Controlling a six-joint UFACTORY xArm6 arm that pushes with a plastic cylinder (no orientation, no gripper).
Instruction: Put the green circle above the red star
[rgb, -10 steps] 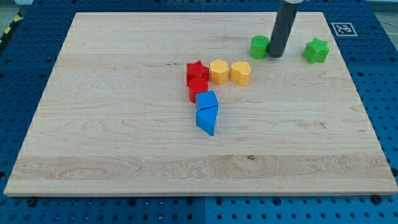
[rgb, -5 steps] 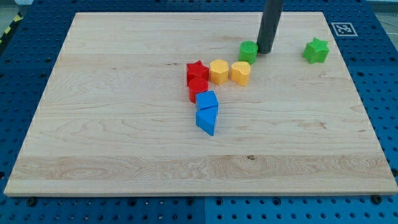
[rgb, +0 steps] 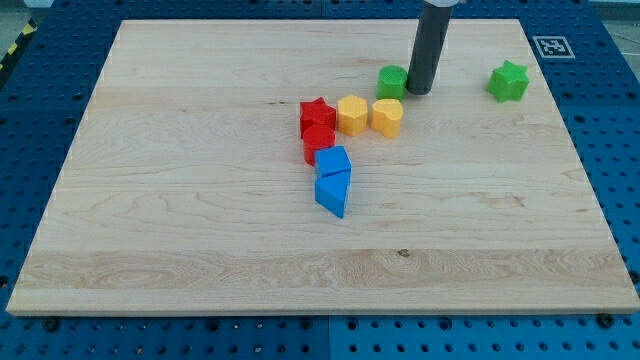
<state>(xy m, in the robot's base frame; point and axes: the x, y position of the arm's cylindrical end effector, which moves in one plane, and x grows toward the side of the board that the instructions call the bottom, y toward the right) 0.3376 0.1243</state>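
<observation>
- No hand is fitted, so nothing is held; my tip (rgb: 418, 92) is seen pressed against the green circle (rgb: 391, 82) from its 3 o'clock side.
- The green circle is found at about 2 o'clock from the red star (rgb: 317, 113), just above the yellow heart (rgb: 387, 116) on the bench (rgb: 180, 200).
- The circle is judged light, stiff and easily slid; being round, it may roll off the tip, so it is best pushed through its centre.
- No containers are seen.

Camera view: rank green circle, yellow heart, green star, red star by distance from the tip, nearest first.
From my tip:
1. green circle, right against it on the view's left.
2. yellow heart, just below-left.
3. green star, off to the view's right.
4. red star, farthest, to the left.
</observation>
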